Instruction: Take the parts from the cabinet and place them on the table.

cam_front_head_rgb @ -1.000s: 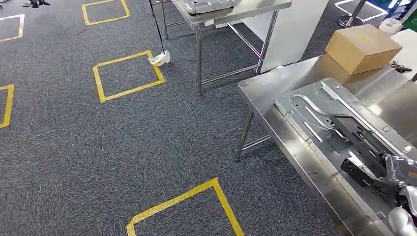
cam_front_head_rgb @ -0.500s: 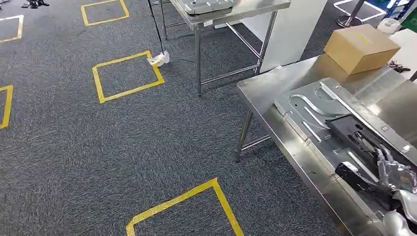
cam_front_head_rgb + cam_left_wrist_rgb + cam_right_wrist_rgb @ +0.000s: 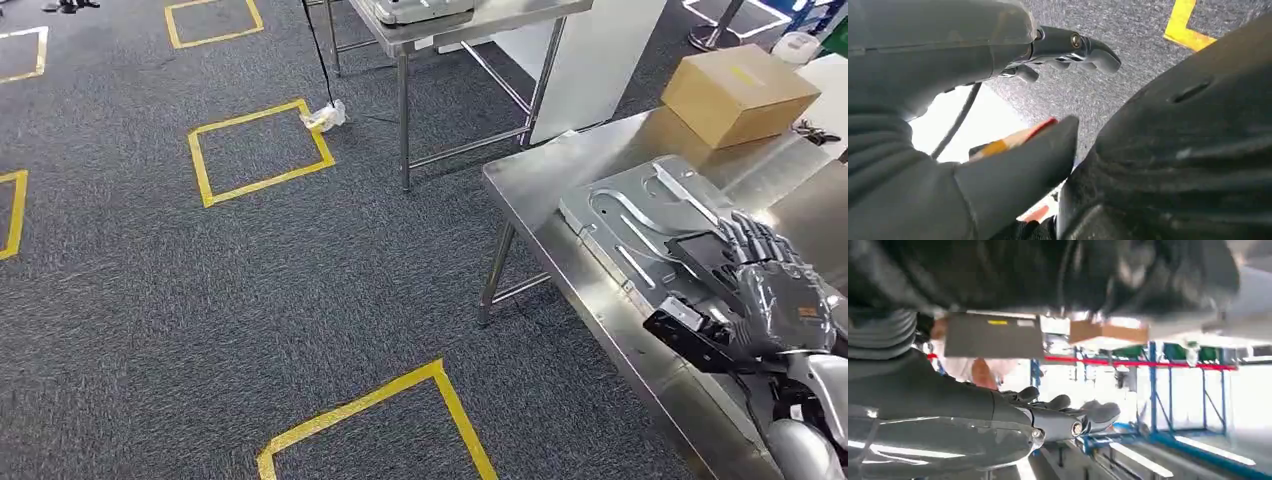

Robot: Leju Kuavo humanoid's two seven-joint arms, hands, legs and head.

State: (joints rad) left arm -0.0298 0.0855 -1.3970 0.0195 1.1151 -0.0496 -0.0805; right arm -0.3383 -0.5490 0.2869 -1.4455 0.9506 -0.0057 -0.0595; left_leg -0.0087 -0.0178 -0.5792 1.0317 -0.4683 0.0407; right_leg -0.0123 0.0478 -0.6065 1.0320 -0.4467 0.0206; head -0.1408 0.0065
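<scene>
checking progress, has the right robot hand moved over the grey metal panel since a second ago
Yes. The right robot hand has travelled from the near table edge further over the grey stamped metal panel, towards the brown cardboard box.

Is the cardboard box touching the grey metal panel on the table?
Apart. The head view shows a strip of bare steel table between the cardboard box and the far edge of the metal panel.

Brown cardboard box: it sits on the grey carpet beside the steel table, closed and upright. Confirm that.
Not quite. The brown cardboard box is closed and upright, but it sits on the shiny steel table, at its far end, not on the grey carpet. The head view shows this.
</scene>
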